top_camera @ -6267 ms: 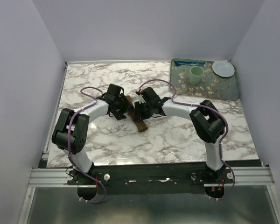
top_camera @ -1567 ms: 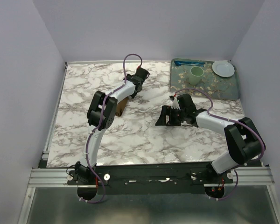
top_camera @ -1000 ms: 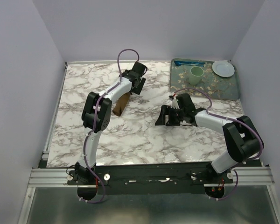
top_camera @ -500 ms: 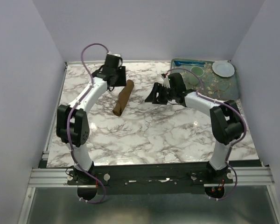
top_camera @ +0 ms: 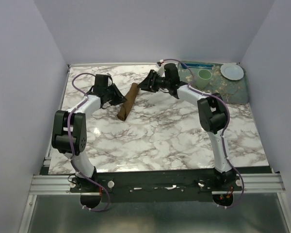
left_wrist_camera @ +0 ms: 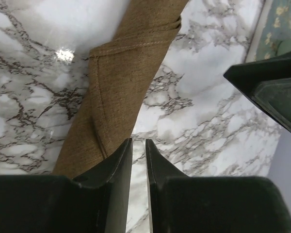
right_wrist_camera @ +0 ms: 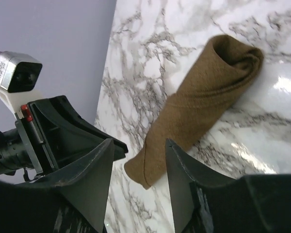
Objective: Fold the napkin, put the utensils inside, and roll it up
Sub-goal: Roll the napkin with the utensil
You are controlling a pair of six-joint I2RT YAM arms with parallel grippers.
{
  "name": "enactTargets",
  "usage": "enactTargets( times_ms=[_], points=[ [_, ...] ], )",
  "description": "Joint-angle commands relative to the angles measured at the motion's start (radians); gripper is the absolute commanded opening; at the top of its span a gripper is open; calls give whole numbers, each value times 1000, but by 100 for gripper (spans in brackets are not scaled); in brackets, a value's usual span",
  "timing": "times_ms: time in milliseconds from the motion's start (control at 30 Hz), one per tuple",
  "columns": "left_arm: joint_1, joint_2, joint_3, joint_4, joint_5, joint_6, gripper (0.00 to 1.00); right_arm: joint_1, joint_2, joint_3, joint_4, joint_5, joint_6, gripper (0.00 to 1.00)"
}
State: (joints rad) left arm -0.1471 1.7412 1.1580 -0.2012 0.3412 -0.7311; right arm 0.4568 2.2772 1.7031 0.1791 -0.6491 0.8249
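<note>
Napkin lies rolled on the far-left surface, touched by neither gripper (spoon not visible, presumably inside). Left gripper has its jaws nearly closed on nothing, right gripper part-open and empty. Rolling looks finished; next is likely the right gripper grasping the roll.

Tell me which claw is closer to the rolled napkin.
Roughly even. The left claw sits just left of the napkin at mid-length; the right claw hovers just right of its far end. Neither holds it.

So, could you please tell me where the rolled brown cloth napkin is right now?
In the top view, the rolled brown cloth napkin lies diagonally on the marble table, left of centre toward the far edge, between the left fingers and right fingers.
</note>
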Motion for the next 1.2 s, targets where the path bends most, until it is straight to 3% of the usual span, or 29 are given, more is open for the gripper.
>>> enactTargets(
  times_ms=[0,167,233,467,1167],
  points=[
    [14,38,9,121,88,-71,24,31,106,142,92,-46,57,51],
    [21,72,-6,141,113,-77,24,72,227,312,111,-41,101,43],
    [24,90,-1,132,113,-74,23,82,264,358,97,-46,120,35],
    [24,121,-14,135,117,-68,23,91,337,403,106,-14,187,28],
    [26,130,-11,85,108,-42,23,92,421,399,126,11,264,25]
  ],
)
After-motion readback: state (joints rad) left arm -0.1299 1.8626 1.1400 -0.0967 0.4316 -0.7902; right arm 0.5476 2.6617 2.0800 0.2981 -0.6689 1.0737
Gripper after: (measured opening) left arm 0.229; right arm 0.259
